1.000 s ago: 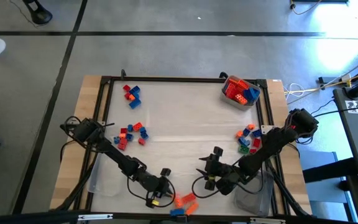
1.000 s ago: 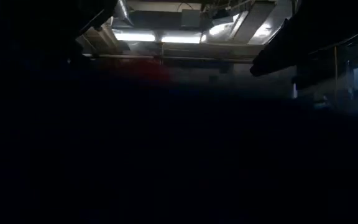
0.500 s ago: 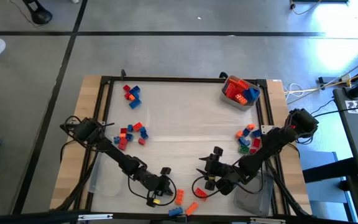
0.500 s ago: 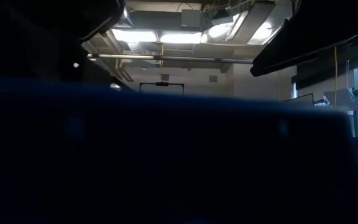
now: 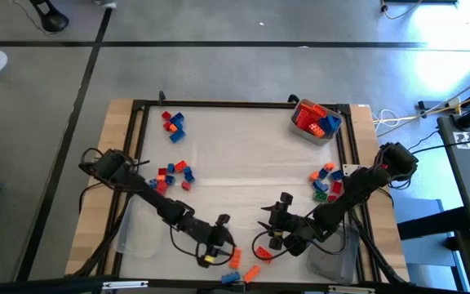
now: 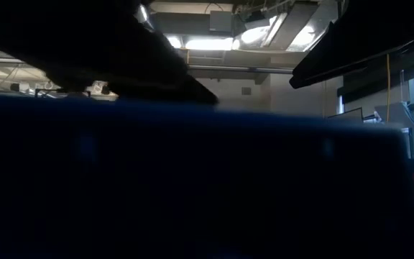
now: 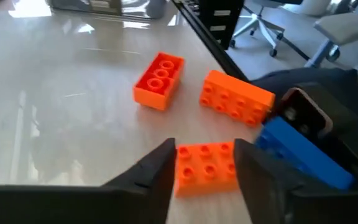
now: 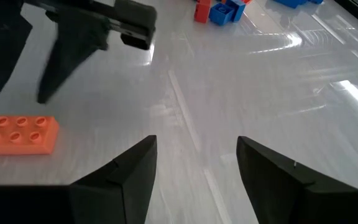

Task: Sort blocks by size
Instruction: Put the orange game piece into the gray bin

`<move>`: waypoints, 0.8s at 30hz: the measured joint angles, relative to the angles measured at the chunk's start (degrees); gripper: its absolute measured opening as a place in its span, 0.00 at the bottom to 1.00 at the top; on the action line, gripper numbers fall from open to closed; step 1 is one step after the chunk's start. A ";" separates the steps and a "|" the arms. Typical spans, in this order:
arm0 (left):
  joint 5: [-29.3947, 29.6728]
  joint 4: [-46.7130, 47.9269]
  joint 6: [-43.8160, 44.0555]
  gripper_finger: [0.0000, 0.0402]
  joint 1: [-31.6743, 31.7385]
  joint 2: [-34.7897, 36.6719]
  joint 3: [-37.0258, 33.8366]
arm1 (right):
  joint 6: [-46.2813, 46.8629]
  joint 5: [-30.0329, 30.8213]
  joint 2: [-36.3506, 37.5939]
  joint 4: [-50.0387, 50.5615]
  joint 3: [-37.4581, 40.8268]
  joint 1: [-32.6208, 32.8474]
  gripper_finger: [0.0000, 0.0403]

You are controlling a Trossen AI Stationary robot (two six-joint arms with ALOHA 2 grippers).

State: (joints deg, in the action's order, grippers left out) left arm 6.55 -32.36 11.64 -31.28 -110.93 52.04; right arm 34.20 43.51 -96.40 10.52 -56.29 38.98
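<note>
Near the table's front edge, my left gripper stands open. In the left wrist view its fingers frame an orange brick that lies studs-up on the table. Just beyond lie an overturned orange brick, another orange brick and a blue brick. My right gripper waits open a little to the right, above bare table. Other blocks lie in piles at the far left, mid left and right.
A clear tub with red and blue blocks stands at the far right corner. Clear tubs lie at the near left and near right. A black frame runs round the table. A blue brick fills the low view.
My left gripper has risen and gone a little toward the table's right and far edges. The orange bricks by the front edge have come apart, one nearer the gripper, one farther right. My right gripper has kept still.
</note>
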 joint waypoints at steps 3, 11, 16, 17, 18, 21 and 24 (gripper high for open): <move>0.04 0.05 0.00 0.48 0.66 -1.47 1.84 | 0.00 0.00 0.00 0.00 0.00 0.00 0.55; 0.00 1.99 -3.09 0.53 0.91 -5.34 5.28 | 0.00 0.26 0.00 0.07 0.02 0.00 0.55; -0.07 6.57 -1.55 0.51 1.37 -5.33 5.31 | 0.00 -0.07 0.00 0.11 0.02 0.00 0.55; -0.01 7.13 -1.28 0.51 1.60 -5.31 5.33 | 0.00 -0.07 0.00 0.11 0.02 0.00 0.55; -0.09 7.23 -1.23 0.50 1.82 -5.29 5.33 | 0.00 -0.04 0.00 0.11 0.02 0.00 0.55; -0.02 7.35 -1.13 0.50 2.54 -5.29 5.35 | 0.00 -0.04 0.00 0.07 0.02 0.00 0.55; 0.82 9.36 -0.01 0.50 3.53 -4.56 5.35 | 0.00 -0.04 0.00 0.05 0.02 0.00 0.55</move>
State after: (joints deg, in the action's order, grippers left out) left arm 7.37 -23.00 11.63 -27.75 -115.49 57.39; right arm 34.20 43.46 -96.40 10.57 -56.27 38.98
